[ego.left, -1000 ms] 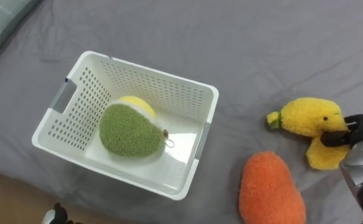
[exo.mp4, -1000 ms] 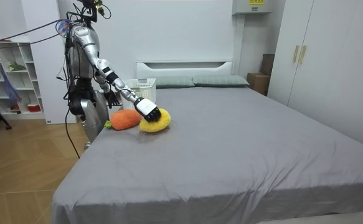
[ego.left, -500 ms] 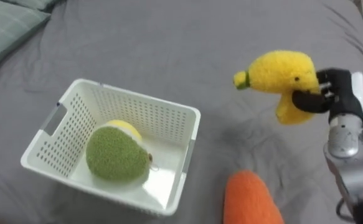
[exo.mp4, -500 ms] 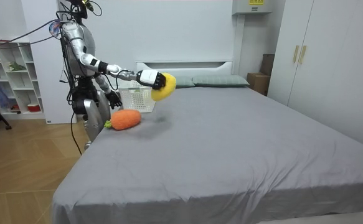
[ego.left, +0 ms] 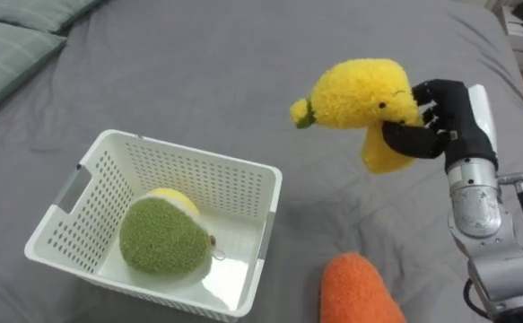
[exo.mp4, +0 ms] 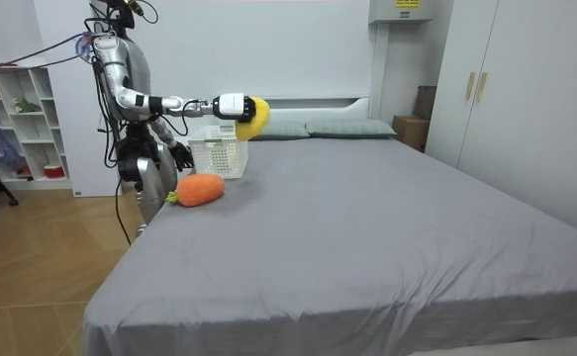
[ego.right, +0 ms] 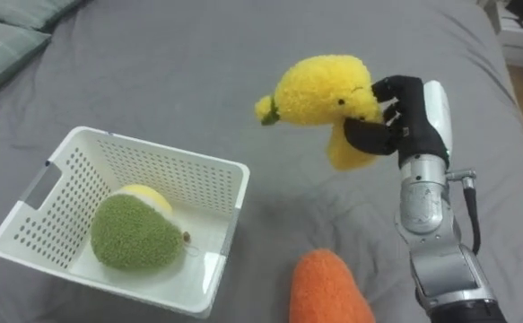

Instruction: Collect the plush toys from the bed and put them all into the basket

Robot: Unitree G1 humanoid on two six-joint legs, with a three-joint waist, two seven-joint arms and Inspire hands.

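My right hand [ego.left: 447, 126] [ego.right: 407, 119] [exo.mp4: 227, 106] is shut on a yellow plush toy [ego.left: 361, 100] [ego.right: 324, 95] [exo.mp4: 252, 116] and holds it in the air over the grey bed, right of the white basket [ego.left: 73, 192] [ego.right: 35, 190] [exo.mp4: 219, 158]. A green and yellow plush [ego.left: 159, 236] [ego.right: 132, 231] lies inside the basket. An orange plush [ego.left: 360, 289] [ego.right: 328, 289] [exo.mp4: 199, 190] rests on the bed near the front edge, below the raised toy. My left hand [exo.mp4: 183, 158] hangs by my side in the room view.
Green pillows [ego.left: 8, 47] [exo.mp4: 313, 129] lie at the head of the bed. I stand at the bed's side near its head, a white shelf unit [exo.mp4: 23, 124] behind me. Wardrobe doors [exo.mp4: 506, 89] line the room view's right.
My right hand has carried the yellow plush up off the bed and leftwards, nearer the basket. The eye views shifted as my head moved.
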